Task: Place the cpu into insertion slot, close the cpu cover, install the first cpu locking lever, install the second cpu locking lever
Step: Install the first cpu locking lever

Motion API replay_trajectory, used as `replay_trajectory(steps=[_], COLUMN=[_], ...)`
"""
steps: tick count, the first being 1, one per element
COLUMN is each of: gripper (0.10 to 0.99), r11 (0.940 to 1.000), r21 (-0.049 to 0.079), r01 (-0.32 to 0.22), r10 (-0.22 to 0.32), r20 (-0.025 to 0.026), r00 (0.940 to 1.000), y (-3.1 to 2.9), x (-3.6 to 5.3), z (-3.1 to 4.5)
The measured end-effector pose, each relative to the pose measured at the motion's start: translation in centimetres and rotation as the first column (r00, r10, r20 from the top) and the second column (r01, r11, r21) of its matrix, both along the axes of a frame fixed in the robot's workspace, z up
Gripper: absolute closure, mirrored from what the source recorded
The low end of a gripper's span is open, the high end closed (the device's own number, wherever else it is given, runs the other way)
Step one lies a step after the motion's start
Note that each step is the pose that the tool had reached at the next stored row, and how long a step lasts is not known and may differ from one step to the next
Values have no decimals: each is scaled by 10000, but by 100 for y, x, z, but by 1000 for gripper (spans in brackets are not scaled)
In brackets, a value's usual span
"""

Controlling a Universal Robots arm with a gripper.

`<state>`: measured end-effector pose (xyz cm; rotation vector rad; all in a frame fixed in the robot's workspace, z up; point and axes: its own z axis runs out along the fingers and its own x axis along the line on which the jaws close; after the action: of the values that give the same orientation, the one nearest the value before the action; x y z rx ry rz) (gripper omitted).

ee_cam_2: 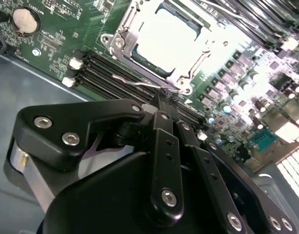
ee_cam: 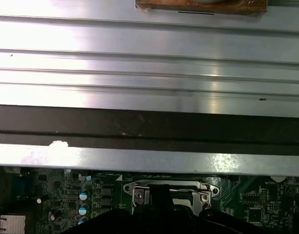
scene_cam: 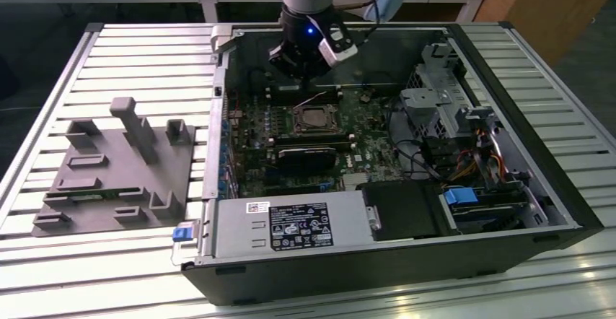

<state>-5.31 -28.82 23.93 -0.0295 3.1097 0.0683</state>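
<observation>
**Pincer clenched at socket edge, cpu seated**

The cpu [ee_cam_2: 166, 36] sat in the insertion slot [scene_cam: 297, 119], metal top up & glaring bright in the second wrist view. The cpu cover [ee_cam_2: 122, 41] lay flat round it, w/ the chip showing through the cut-out.

The pincer [ee_cam_2: 166, 97] was clenched: fingers pressed together, no gap seen btwn them. Its tip was right at the slot's rim, on the side facing the long black memory slots [ee_cam_2: 110, 75]. A thin wire lever [ee_cam_2: 140, 84] ran along that same side of the slot, & the tip met its end or came v. close. Couldn't tell whether the wire was pinched btwn the fingers or only touched.

Green board [ee_cam_2: 52, 44] surrounded the slot. A round coin cell [ee_cam_2: 25, 20] sat well apart from the slot.

In the exterior view the arm [scene_cam: 308, 1] came down into the open pc case [scene_cam: 385, 276], ending just beside the slot. The case lay on a slatted metal counter [scene_cam: 144, 59]. A black block [scene_cam: 306, 156] sat near the slot, btwn it & the power supply [scene_cam: 288, 225]. A grey fixture [scene_cam: 115, 167] stood outside the case, well apart from the slot, toward the exterior view's left.

In the first wrist view the slot's silvery frame showed just past the pincer's dark body, w/ the case wall & counter slats beyond.
</observation>
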Motion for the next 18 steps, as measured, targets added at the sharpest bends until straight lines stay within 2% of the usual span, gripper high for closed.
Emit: replay_trajectory(steps=[8,18], gripper=[980,980], r11=[10000,10000], r21=[0,1], r01=[1,0], r10=[-1,0], r20=[0,0], r00=[10000,10000], y=[7,27], x=[87,138], z=[-57,-118])
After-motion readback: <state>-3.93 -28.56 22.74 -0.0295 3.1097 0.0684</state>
